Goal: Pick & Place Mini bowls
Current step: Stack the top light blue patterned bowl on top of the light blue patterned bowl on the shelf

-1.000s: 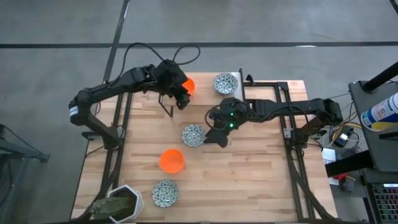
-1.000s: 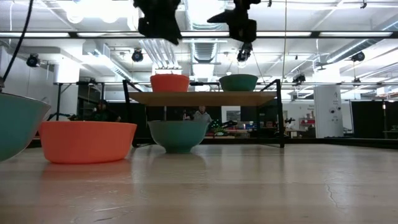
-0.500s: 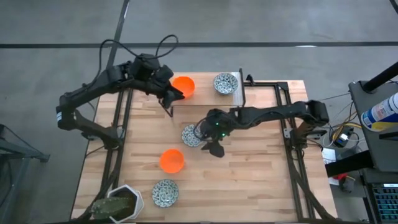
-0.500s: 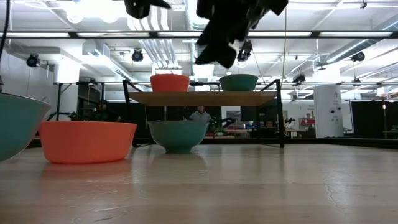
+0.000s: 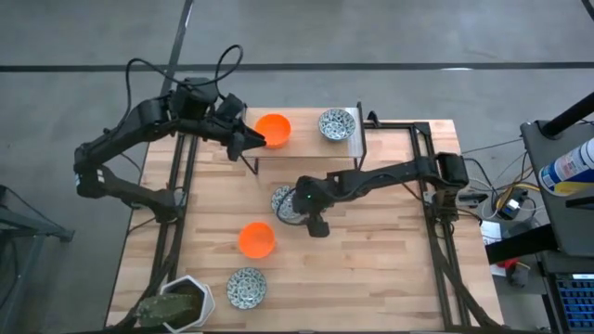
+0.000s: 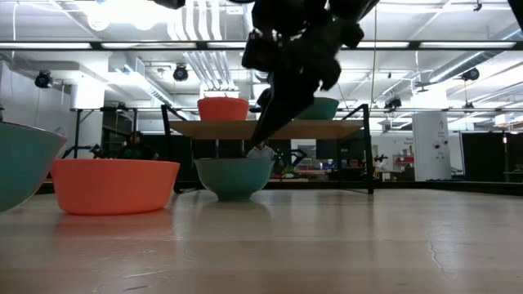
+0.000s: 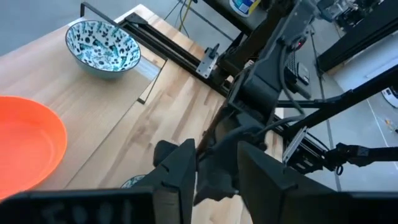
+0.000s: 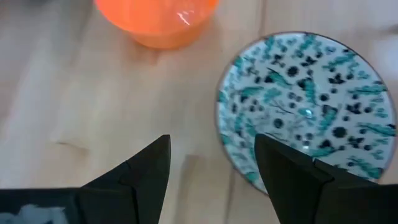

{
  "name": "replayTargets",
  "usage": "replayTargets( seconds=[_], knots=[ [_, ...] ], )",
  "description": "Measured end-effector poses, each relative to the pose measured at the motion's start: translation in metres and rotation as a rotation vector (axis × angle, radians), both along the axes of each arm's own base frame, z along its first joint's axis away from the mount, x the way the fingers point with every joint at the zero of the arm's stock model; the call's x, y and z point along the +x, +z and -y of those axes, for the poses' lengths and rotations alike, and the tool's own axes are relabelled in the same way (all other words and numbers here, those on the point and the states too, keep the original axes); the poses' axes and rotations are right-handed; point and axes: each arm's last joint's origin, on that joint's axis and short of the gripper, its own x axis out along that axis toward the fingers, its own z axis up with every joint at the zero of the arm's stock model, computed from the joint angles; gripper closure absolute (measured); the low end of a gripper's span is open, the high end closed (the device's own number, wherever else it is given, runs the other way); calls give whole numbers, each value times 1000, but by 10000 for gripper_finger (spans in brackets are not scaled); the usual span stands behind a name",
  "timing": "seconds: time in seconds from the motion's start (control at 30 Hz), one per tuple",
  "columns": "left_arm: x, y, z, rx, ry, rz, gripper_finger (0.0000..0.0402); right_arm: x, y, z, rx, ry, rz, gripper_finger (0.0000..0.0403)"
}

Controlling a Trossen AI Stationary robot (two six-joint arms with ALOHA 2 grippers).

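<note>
Five mini bowls show. On the raised shelf at the far side stand an orange bowl (image 5: 272,130) (image 7: 25,149) and a patterned bowl (image 5: 336,123) (image 7: 102,46). On the table rest a patterned bowl (image 5: 284,201) (image 8: 305,99), an orange bowl (image 5: 256,239) (image 8: 158,18) and another patterned bowl (image 5: 246,286). My right gripper (image 8: 211,168) (image 5: 297,206) hangs open over the middle patterned bowl's rim, one finger above its inside and one outside. My left gripper (image 7: 217,180) (image 5: 252,142) is open and empty, just left of the shelf's orange bowl.
A white plant pot (image 5: 181,304) stands at the near left corner. The wooden shelf (image 6: 270,128) on black legs spans the far middle of the table. Bare wood lies on the table's right half (image 5: 390,250). People and equipment show in the room beyond the table.
My right gripper has travelled toward the table's left and near edges and come down over the middle patterned bowl. My left gripper has drawn back from the shelf's orange bowl toward the left edge; that bowl stays on the shelf and now shows whole.
</note>
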Motion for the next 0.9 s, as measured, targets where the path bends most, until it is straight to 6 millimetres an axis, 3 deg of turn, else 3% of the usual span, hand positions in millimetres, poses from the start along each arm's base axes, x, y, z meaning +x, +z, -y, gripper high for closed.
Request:
replayTargets(
  seconds=[0.2, 0.53, 0.9],
  knots=[
    [-2, 1, 1, -5, 4, 7, 290, 4, -14, 2, -150, 16, -30, 178],
    [-2, 1, 1, -19, 10, 5, 290, 17, -19, -9, -208, 132, -16, 214],
    [-2, 0, 1, -21, 15, 2, 290, 19, -29, -18, -270, 126, -54, 259]
  ],
)
